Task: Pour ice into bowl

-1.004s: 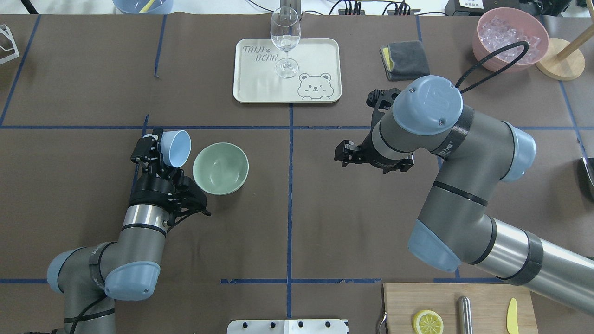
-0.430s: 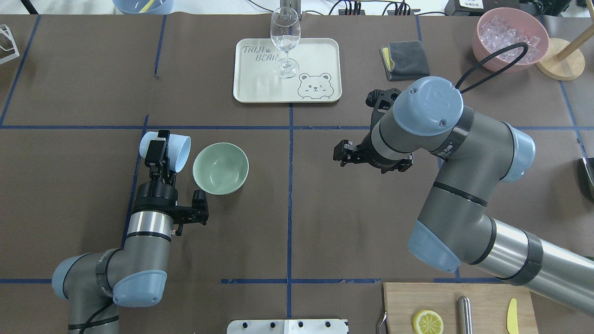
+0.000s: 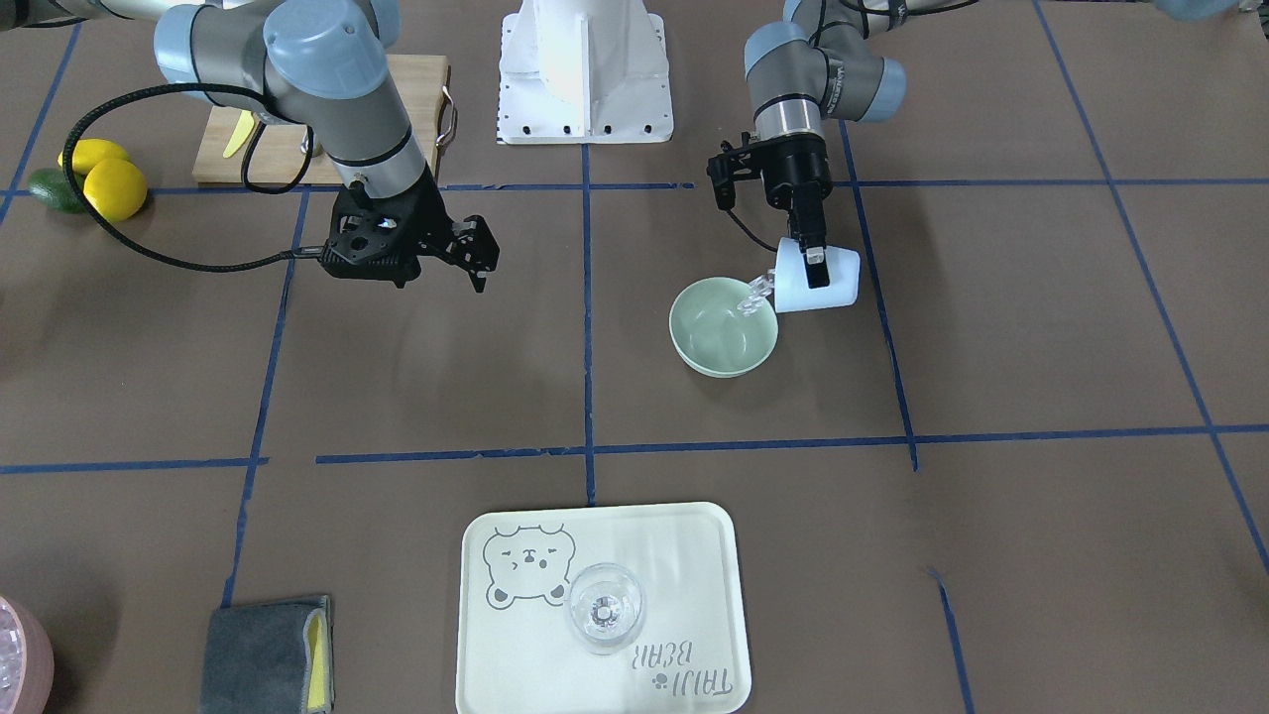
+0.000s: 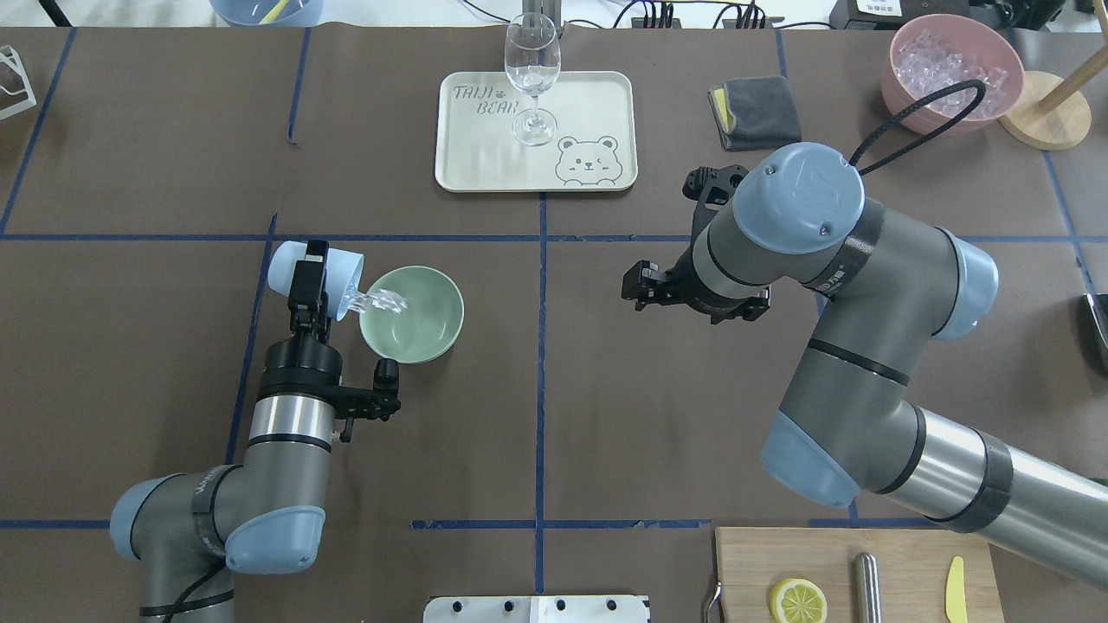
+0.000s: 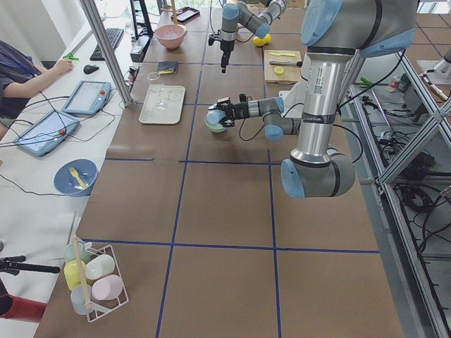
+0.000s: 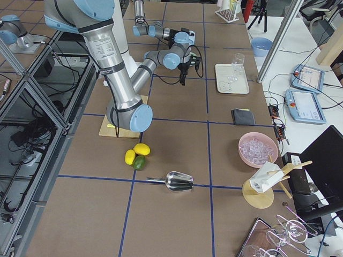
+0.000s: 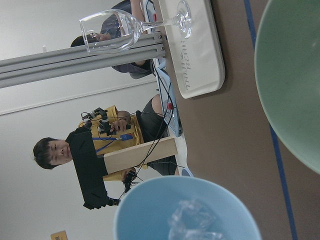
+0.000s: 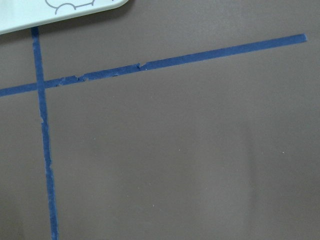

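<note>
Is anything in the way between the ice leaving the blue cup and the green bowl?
Nothing visible. The ice spills from the tipped blue cup straight over the rim of the bowl, only open air between.

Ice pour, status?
Left gripper shut on blue cup, tipped over the bowl rim. Ice spilling into bowl. Right gripper open, empty, off to the side. Pour path unobstructed.
</note>
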`<state>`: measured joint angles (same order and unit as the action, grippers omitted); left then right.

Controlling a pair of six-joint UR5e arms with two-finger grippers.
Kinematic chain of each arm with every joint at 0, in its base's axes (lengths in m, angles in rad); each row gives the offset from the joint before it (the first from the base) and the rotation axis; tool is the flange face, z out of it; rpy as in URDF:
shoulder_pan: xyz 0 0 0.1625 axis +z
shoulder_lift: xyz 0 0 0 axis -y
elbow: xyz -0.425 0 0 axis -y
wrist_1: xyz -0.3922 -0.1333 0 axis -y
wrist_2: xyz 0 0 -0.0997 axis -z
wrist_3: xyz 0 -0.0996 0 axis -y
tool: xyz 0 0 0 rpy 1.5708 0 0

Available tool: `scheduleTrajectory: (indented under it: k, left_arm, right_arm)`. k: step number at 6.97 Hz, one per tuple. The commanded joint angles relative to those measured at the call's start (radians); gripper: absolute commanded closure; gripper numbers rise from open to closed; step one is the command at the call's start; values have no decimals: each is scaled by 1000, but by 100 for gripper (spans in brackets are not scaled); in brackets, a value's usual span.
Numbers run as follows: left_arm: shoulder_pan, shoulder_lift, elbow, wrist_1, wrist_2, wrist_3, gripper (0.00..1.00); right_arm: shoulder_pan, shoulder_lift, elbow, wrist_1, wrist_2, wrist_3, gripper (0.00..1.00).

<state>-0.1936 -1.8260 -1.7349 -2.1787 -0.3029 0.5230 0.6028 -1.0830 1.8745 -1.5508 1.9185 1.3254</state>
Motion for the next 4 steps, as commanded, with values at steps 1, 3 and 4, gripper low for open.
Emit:
scheduleTrajectory:
  k: [1,3,4]
  left_arm:
    - [2,-7,2,0,34,93,100]
    - [2,-19,2,0,36,95,100]
    - [2,-21,2,0,34,95,100]
  right_arm:
    - [0,2,0,0,-1,3,0]
    - [2,2,0,1,-1,1,0]
    - [2,2,0,2,-1,1,0]
